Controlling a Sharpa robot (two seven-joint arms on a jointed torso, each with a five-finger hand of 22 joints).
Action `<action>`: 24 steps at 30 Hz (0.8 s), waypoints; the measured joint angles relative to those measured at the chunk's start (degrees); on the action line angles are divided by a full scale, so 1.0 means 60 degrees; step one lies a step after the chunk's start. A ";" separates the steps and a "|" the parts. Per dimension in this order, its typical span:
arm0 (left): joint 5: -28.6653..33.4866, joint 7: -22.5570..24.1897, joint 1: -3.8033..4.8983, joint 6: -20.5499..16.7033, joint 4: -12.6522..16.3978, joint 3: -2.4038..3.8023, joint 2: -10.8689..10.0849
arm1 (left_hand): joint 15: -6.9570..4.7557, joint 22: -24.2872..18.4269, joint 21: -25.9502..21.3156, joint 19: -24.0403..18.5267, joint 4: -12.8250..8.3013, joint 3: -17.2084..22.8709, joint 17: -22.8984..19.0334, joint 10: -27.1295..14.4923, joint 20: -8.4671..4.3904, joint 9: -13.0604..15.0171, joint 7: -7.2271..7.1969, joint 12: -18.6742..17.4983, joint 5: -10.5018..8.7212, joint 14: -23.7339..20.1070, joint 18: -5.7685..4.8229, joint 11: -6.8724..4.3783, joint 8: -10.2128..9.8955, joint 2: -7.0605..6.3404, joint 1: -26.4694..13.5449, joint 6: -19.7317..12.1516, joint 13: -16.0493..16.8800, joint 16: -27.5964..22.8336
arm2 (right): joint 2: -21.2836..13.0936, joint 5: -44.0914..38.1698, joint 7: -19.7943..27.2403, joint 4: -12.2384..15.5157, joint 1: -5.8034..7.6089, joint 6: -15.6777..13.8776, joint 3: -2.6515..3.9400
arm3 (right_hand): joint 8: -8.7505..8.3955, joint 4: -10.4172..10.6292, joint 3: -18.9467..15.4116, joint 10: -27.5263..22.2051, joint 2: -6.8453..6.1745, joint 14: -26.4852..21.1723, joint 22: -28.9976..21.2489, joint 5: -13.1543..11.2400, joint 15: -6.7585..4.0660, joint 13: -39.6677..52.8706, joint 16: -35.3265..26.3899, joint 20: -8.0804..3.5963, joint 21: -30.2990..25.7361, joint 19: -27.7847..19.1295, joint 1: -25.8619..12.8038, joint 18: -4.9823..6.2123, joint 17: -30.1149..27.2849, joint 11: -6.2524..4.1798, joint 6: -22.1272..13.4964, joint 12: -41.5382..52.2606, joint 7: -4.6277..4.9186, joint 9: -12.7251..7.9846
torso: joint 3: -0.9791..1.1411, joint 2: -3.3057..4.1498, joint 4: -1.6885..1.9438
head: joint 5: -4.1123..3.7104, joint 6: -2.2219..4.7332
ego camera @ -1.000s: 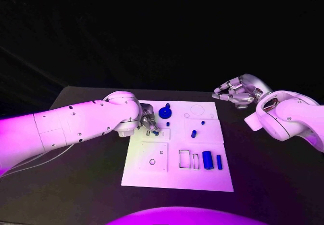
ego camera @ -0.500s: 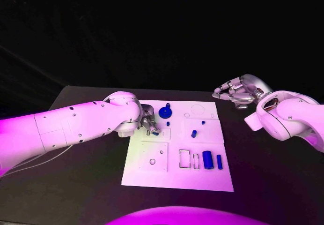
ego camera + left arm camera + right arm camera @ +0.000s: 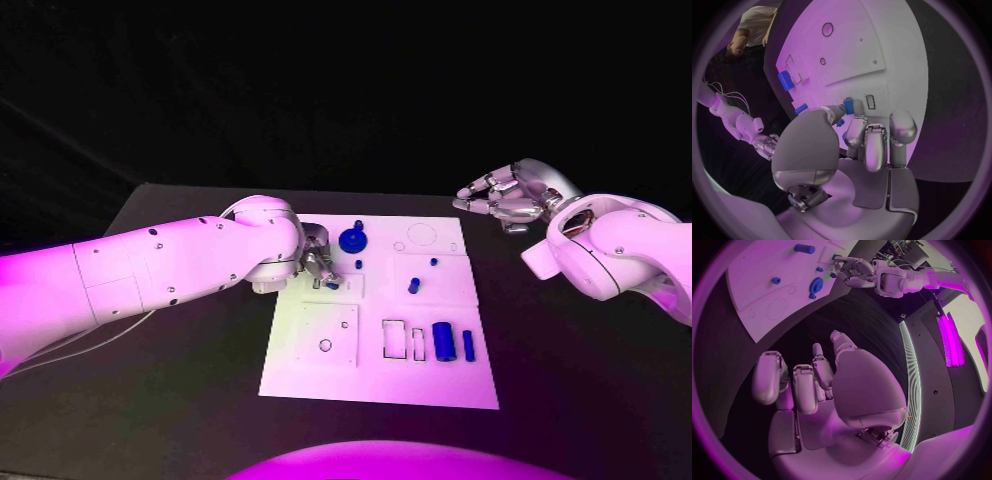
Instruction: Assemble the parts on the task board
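The white task board lies in the middle of the table. My left hand hovers over the board's left part and pinches a small blue part between thumb and fingertips, low over the board. A blue gear sits just beyond that hand. Two small blue pegs stand mid-board. A blue cylinder and a thin blue bar lie near the right edge. My right hand hangs off the board's far right corner, holding nothing, fingers loosely bent.
Empty rectangular slots lie left of the blue cylinder, and a round outline marks the board's far right corner. Black table surrounds the board on all sides.
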 measured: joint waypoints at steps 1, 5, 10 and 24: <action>0.0000 -0.0003 -0.0002 0.0006 -0.0006 -0.0001 0.0004 | -0.0037 0.0019 0.0032 0.0014 -0.0079 0.0080 0.0000 0.0025 0.0013 0.0028 0.0000 0.0018 0.0000 0.0002 0.0001 -0.0025 0.0037 -0.0025 -0.0136 0.0000 0.0006 0.0000 | -0.0002 0.0000 0.0000 0.0003 0.0000 0.0000 0.0000 | 0.0000 0.0000 0.0000 0.0000 0.0000 0.0000 0.0000 0.0000 0.0000 0.0000 0.0000 0.0000 0.0000 0.0000 0.0000 0.0000 0.0000 0.0000 0.0000 0.0000 0.0000 0.0000 | 0.0001 -0.0001 0.0000 | -0.0004 -0.0001; 0.0008 -0.0012 -0.0003 0.0024 -0.0035 -0.0005 0.0018 | -0.0068 0.0078 0.0057 0.0048 -0.0457 0.0457 0.0000 0.0087 -0.0020 0.0149 -0.0048 0.0080 -0.0001 -0.0002 0.0000 -0.0086 0.0075 -0.0125 -0.0651 0.0049 0.0056 0.0000 | -0.0007 0.0000 0.0002 0.0016 0.0000 0.0000 0.0000 | 0.0036 0.0000 0.0000 0.0000 0.0014 0.0000 -0.0001 0.0000 0.0000 -0.0017 0.0000 0.0000 -0.0042 0.0000 -0.0014 0.0000 0.0000 0.0000 0.0000 0.0000 0.0000 0.0000 | 0.0002 -0.0002 0.0000 | -0.0017 -0.0006; 0.0017 -0.0023 -0.0003 0.0038 -0.0071 -0.0005 0.0044 | -0.0134 0.0116 0.0057 0.0083 -0.0714 0.0548 0.0000 0.0094 -0.0055 0.0173 -0.0100 0.0110 -0.0001 -0.0004 0.0002 -0.0093 0.0080 -0.0117 -0.0991 0.0105 0.0077 0.0000 | -0.0019 -0.0001 0.0004 0.0028 0.0000 -0.0002 0.0000 | 0.0036 0.0000 0.0000 0.0000 0.0037 0.0000 -0.0001 0.0000 0.0000 -0.0018 0.0000 0.0000 -0.0042 0.0000 -0.0037 0.0000 -0.0001 0.0000 0.0000 0.0000 0.0000 0.0000 | 0.0002 -0.0003 0.0000 | -0.0027 -0.0007; 0.0028 -0.0096 -0.0018 0.0094 -0.0147 -0.0021 0.0093 | -0.0135 0.0157 0.0057 0.0117 0.0120 -0.1553 0.0007 0.0146 -0.0089 0.0243 -0.0371 0.0221 0.0005 -0.0005 -0.0146 -0.0147 0.0098 0.0053 -0.1497 0.0440 0.0143 0.0000 | -0.0041 -0.0007 0.0024 0.0046 0.0000 -0.0008 0.0000 | 0.0036 0.0000 0.0000 0.0000 -0.0002 0.0000 -0.0003 0.0036 0.0000 -0.0017 -0.0038 0.0000 -0.0042 0.0000 -0.0076 0.0000 -0.0001 0.0000 0.0000 0.0000 0.0000 0.0007 | -0.0005 -0.0005 0.0006 | -0.0070 -0.0009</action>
